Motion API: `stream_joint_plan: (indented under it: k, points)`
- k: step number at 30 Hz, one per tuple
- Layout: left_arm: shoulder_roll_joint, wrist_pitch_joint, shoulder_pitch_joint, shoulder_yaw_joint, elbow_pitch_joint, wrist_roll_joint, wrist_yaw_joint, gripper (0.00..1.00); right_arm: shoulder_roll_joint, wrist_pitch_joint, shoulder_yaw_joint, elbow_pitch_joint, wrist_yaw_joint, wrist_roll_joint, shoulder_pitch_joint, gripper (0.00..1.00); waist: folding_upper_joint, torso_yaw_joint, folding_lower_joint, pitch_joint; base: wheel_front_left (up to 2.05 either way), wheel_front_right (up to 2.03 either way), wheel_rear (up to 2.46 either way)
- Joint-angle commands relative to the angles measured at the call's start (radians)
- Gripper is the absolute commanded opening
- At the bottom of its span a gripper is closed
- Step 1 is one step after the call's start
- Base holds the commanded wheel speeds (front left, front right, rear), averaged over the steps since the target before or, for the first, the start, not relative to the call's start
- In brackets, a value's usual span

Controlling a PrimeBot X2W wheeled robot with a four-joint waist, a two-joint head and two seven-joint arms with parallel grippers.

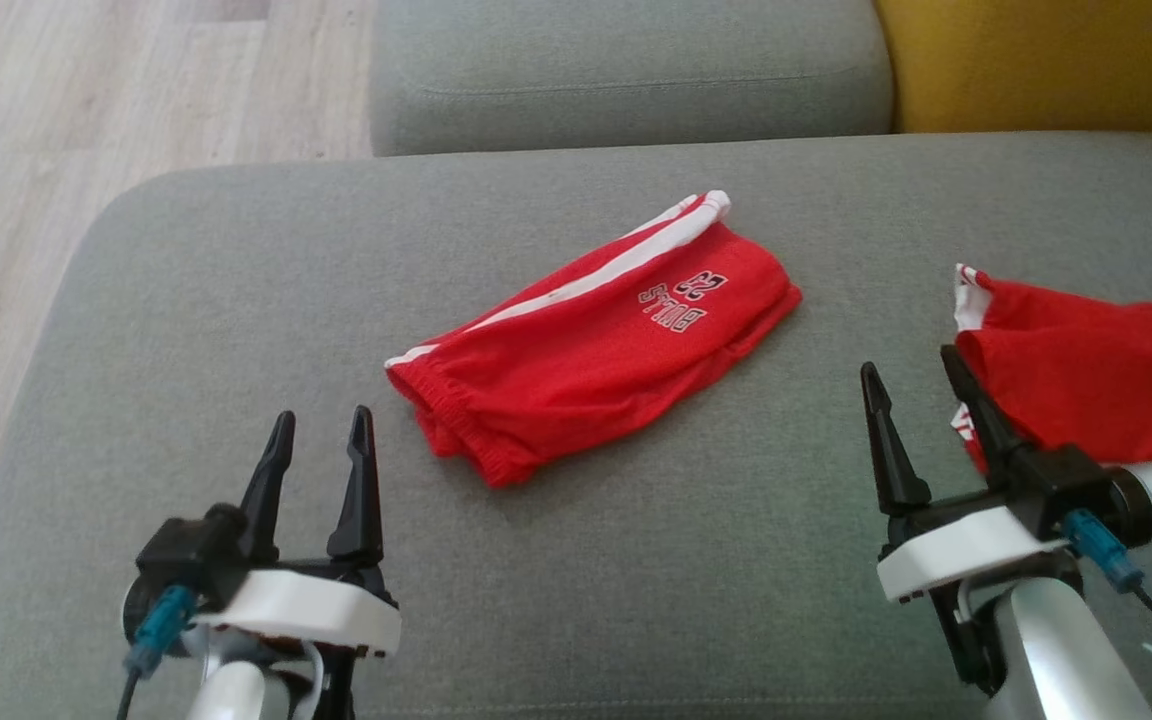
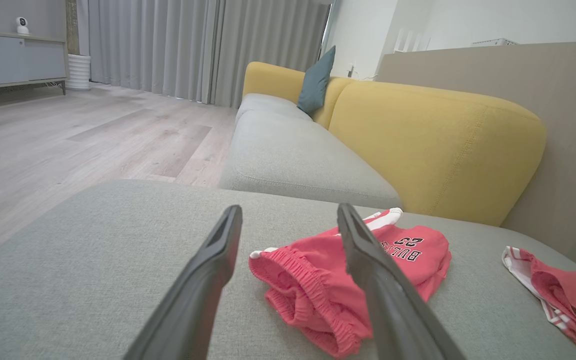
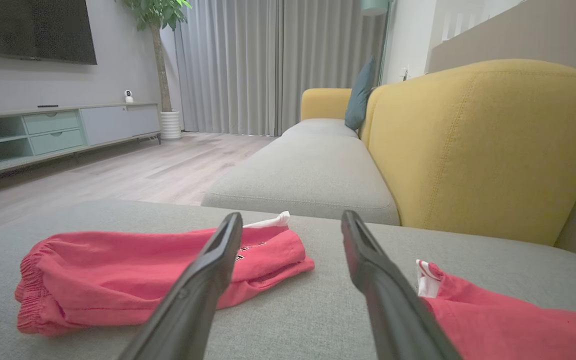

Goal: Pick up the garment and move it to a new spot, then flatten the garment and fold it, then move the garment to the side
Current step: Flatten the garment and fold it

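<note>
Folded red shorts lie mid-seat on the grey sofa, with the waistband toward the robot, and neither gripper touches them. The left gripper hovers near the waistband end, its fingers spread and empty. The right gripper, fingers also spread and empty, is just beside a second red garment crumpled at the seat's right.

A grey sofa with yellow backrests and a teal cushion stood on pale wood floor, with grey curtains, a low cabinet, a dark screen and a potted plant beyond.
</note>
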Motion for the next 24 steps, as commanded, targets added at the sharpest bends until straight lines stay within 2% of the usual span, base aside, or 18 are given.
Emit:
stream_joint_plan:
  k: [1,5,8,11,12,14,24]
  points:
    - [0.012,-0.005,-0.044,0.022,-0.038,-0.004,0.001,1.00,0.008,0.009,0.012,-0.038,-0.001,0.007,-0.025,1.00,-0.0001,0.012,0.0001,0.005,0.00,0.00,0.00]
    - [0.012,-0.005,-0.053,0.007,-0.026,-0.007,-0.002,1.00,0.019,0.071,-0.023,-0.026,-0.001,0.080,-0.026,1.00,-0.0001,0.040,0.0001,0.023,0.00,0.00,0.00]
    - [0.012,-0.005,-0.060,-0.005,-0.020,-0.025,0.000,1.00,0.022,0.116,-0.060,-0.013,-0.001,0.161,-0.052,1.00,-0.0001,0.067,0.0001,0.058,0.00,0.00,0.00]
    - [0.012,-0.005,-0.084,-0.021,-0.016,-0.066,0.000,1.00,0.023,0.159,-0.104,0.026,-0.001,0.292,-0.094,1.00,-0.0001,0.103,0.0001,0.104,0.00,0.00,0.00]
    - [0.012,-0.005,-0.084,-0.021,-0.016,-0.066,0.000,1.00,0.023,0.159,-0.104,0.026,-0.001,0.292,-0.094,1.00,-0.0001,0.103,0.0001,0.104,0.00,0.00,0.00]
    - [0.012,-0.005,-0.101,-0.031,-0.011,-0.071,-0.002,1.00,0.023,0.193,-0.129,0.072,-0.001,0.371,-0.127,1.00,-0.0001,0.126,0.0001,0.131,0.00,0.00,0.00]
    - [0.012,-0.005,-0.160,-0.068,0.021,-0.101,-0.008,1.00,0.023,0.294,-0.188,0.335,-0.001,0.602,-0.334,1.00,-0.0001,0.212,0.0001,0.241,0.00,0.00,0.00]
